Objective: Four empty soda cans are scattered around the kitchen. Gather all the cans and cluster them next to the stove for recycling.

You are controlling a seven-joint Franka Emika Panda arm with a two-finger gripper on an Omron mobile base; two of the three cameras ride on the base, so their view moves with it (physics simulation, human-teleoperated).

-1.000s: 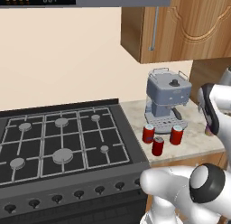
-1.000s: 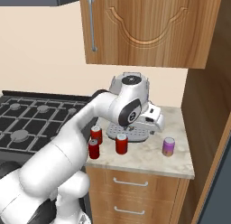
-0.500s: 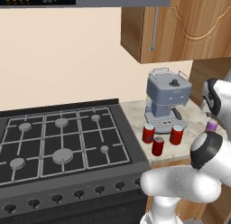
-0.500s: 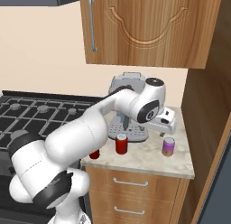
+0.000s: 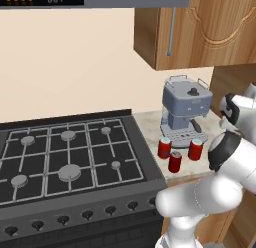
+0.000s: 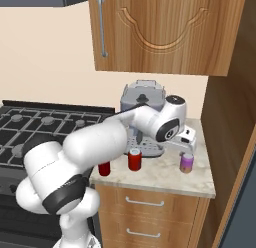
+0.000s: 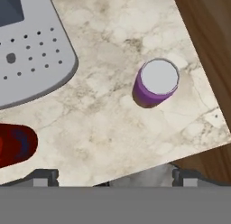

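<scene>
The purple soda can (image 6: 186, 163) stands upright near the right end of the counter, apart from the others. My gripper (image 6: 187, 149) hangs just above it, open and holding nothing. The hand view looks down on the purple can's silvery top (image 7: 156, 81), up and right of the wide-apart fingertips (image 7: 45, 175). Three red soda cans (image 5: 164, 148) (image 5: 175, 162) (image 5: 195, 150) stand clustered in front of the espresso machine, just right of the black stove (image 5: 65, 157). One red can (image 7: 16, 144) shows at the lower left of the hand view.
A grey-blue espresso machine (image 5: 185, 116) sits at the back of the marble counter (image 6: 160, 177). A tall wooden panel (image 6: 227, 117) closes off the counter's right end, and a wall cabinet (image 6: 160, 32) hangs above. Drawers sit below the counter.
The arm has swung right, carrying the open gripper from beside the espresso machine to over the purple can. The cans have not moved.
</scene>
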